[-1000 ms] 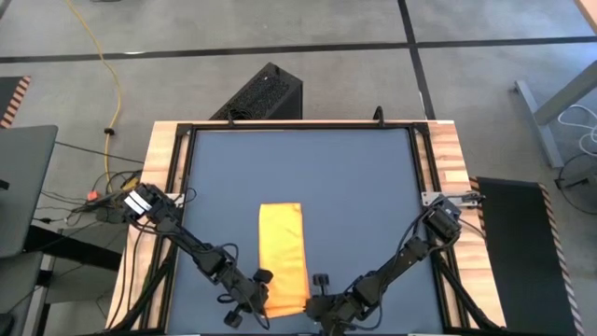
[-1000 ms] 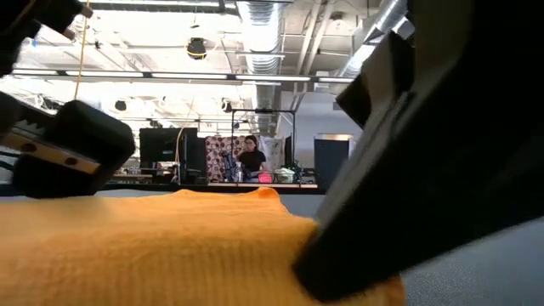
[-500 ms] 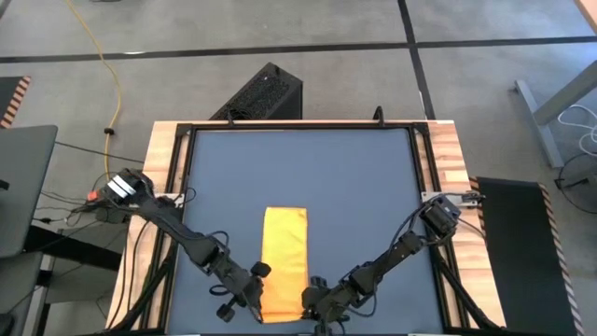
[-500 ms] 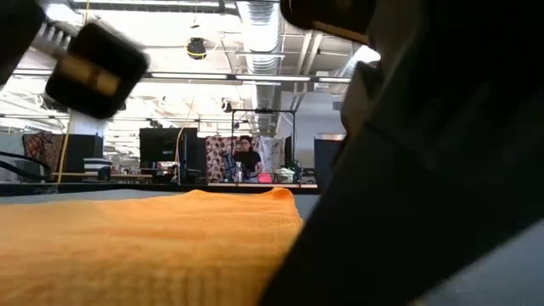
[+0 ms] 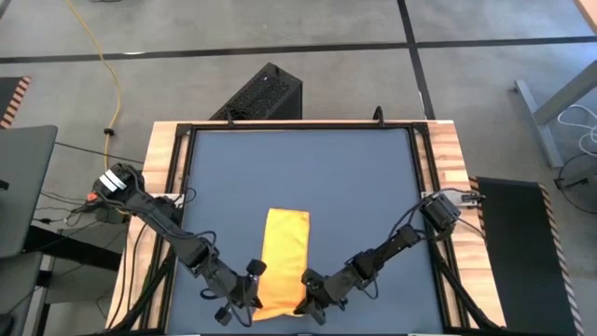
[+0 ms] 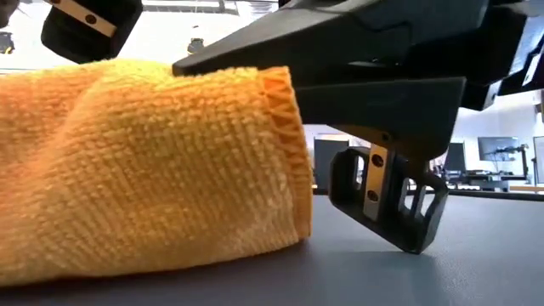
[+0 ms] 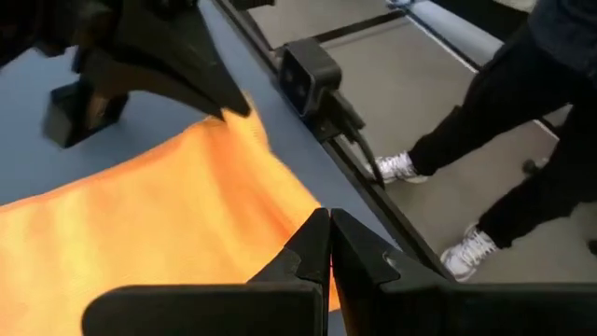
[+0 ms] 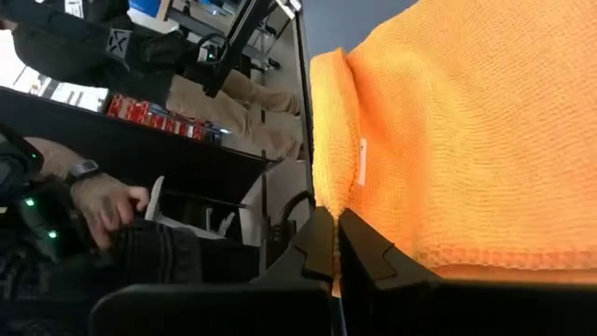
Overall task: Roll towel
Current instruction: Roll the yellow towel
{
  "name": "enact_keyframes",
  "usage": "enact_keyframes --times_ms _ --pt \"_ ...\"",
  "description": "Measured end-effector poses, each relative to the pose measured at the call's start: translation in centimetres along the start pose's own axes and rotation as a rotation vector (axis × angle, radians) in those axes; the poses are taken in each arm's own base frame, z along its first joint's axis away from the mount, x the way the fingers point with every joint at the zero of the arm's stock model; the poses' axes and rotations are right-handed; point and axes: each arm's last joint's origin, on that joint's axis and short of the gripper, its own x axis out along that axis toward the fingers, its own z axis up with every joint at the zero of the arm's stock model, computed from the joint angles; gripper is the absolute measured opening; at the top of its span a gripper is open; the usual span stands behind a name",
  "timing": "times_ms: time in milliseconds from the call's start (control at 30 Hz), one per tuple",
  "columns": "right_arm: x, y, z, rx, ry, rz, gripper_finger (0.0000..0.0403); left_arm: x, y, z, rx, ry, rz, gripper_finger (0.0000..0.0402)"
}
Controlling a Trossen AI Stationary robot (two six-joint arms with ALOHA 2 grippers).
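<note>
- Your towel (image 5: pixel 283 254) lies as a narrow strip on the dark bench (image 5: pixel 373 177), running from about the middle toward the near edge, and its near end is lifted clear of the surface between your two arms.
- By the look of it, you are at the opening of the roll: the near end is picked up at both corners and the first turn is not yet laid over.
- Left tool (image 5: pixel 244 291): you have it at the near left corner of the strip, fingers pressed together, pinching the towel's edge; the left wrist view shows the two dark fingers (image 7: pixel 312 252) meeting on the orange cloth.
- Right tool (image 5: pixel 309 287): you have it at the near right corner, fingers likewise pressed together on the cloth; the right wrist view shows them closed over the hemmed edge, with a small white tag (image 8: pixel 362 161) on the fabric just beyond.
- From bench height, the raised end bulges as a soft fold, its hem (image 6: pixel 283 119) tucked under the dark finger above it.
- Your next move probably calls for both tools to lay the end back down and open, letting it go.
- Beyond the bench edge, a person's legs and shoes (image 7: pixel 401 168) stand on the floor.
</note>
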Motion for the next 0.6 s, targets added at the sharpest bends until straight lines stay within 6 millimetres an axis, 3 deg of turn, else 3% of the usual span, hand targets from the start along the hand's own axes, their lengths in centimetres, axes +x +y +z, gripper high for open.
enact_keyframes --times_ms 100,300,467,600 --pt "0.0 0.0 -0.4 0.031 0.017 -0.016 0.0021 0.1 -0.1 -0.7 -0.046 -0.007 0.030 0.0000" --pt "0.0 -0.3 -0.7 0.133 0.035 -0.047 0.0021 1.2 -0.9 -4.6 -0.208 -0.012 0.014 0.0000" --pt "0.0 -0.8 -0.7 0.223 0.050 -0.082 0.0021 1.5 -1.7 -5.1 -0.195 -0.030 0.024 0.0004" --pt "0.0 -1.0 -0.3 0.265 0.066 -0.080 0.0021 1.5 -2.1 -5.1 -0.152 -0.025 -0.006 0.0030"
